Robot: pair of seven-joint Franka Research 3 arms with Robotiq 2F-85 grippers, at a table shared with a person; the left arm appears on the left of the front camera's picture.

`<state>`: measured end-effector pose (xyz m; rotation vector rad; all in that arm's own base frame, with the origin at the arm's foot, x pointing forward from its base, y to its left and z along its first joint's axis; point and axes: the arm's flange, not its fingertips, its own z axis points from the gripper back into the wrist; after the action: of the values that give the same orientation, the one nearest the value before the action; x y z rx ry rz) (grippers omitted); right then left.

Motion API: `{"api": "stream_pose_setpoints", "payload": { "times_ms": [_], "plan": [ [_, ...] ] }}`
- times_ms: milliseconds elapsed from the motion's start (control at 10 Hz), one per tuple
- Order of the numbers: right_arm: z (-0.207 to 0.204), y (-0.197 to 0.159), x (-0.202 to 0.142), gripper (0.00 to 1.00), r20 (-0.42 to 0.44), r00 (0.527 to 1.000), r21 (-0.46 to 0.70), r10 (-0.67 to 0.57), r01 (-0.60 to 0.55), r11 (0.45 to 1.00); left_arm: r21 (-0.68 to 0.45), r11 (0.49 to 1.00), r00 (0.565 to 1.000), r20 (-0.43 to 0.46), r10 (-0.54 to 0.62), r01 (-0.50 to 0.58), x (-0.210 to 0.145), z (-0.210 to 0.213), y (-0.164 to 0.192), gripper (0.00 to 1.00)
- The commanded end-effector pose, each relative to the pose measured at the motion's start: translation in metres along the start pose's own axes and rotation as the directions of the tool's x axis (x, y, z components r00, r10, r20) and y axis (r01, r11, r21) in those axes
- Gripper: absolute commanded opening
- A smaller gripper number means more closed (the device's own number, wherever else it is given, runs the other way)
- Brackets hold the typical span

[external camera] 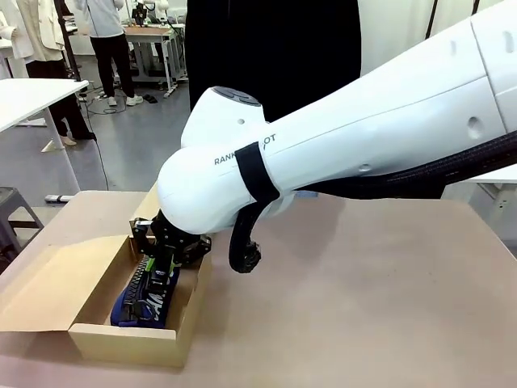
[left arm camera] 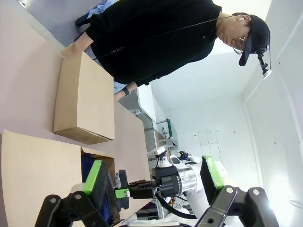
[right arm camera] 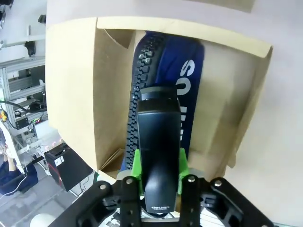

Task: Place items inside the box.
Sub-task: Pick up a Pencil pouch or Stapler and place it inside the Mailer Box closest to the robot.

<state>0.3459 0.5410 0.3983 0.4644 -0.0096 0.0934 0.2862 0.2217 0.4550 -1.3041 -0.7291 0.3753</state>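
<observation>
**Front view.** The right gripper (external camera: 159,279) stands inside the open cardboard box (external camera: 121,343), with its fingers pointing down. A navy zip pouch (external camera: 127,313) lies on the box floor, directly beneath the jaws.

**Left wrist view.** The left gripper (left arm camera: 152,172) has its jaws spread wide. The box lies beyond the fingertips. A person's hand (left arm camera: 71,49) touches the far end of a second, closed box.

**Right wrist view.** A black stapler (right arm camera: 158,142) sits between the jaws, with the green pads (right arm camera: 136,165) close on both flanks. It cannot be determined whether the pads clamp it. The pouch lies beyond the stapler, inside the box.
</observation>
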Motion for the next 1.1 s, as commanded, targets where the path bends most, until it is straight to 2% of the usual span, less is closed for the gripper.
{"api": "stream_pose_setpoints", "payload": {
  "times_ms": [0,200,600,700,900,1000],
  "plan": [
    [0.007,0.005,0.0,0.82,0.017,0.999,-0.012,-0.04,0.041,0.999,-0.023,1.0,1.0,0.013,-0.019,0.019,0.0,-0.002,0.0,1.0],
    [0.008,0.001,-0.001,1.0,0.014,0.999,-0.007,-0.042,0.042,0.999,-0.023,1.0,1.0,0.013,-0.019,0.019,0.0,-0.002,0.0,1.0],
    [0.02,-0.01,-0.002,1.0,0.023,0.998,0.025,-0.059,0.058,0.998,-0.023,1.0,1.0,0.013,-0.019,0.019,0.0,-0.002,0.0,1.0],
    [0.026,-0.017,-0.001,1.0,0.001,0.999,0.047,-0.05,0.05,0.998,-0.023,1.0,1.0,0.013,-0.019,0.019,0.0,-0.002,0.0,1.0],
    [0.063,-0.051,0.004,1.0,-0.07,0.997,0.129,-0.035,0.044,0.991,-0.023,1.0,1.0,0.013,-0.019,0.019,0.0,-0.002,0.0,1.0],
    [0.097,-0.085,0.004,1.0,-0.105,0.993,0.192,-0.055,0.074,0.979,-0.023,1.0,1.0,0.013,-0.019,0.019,0.0,-0.002,0.0,1.0]
  ]
}}
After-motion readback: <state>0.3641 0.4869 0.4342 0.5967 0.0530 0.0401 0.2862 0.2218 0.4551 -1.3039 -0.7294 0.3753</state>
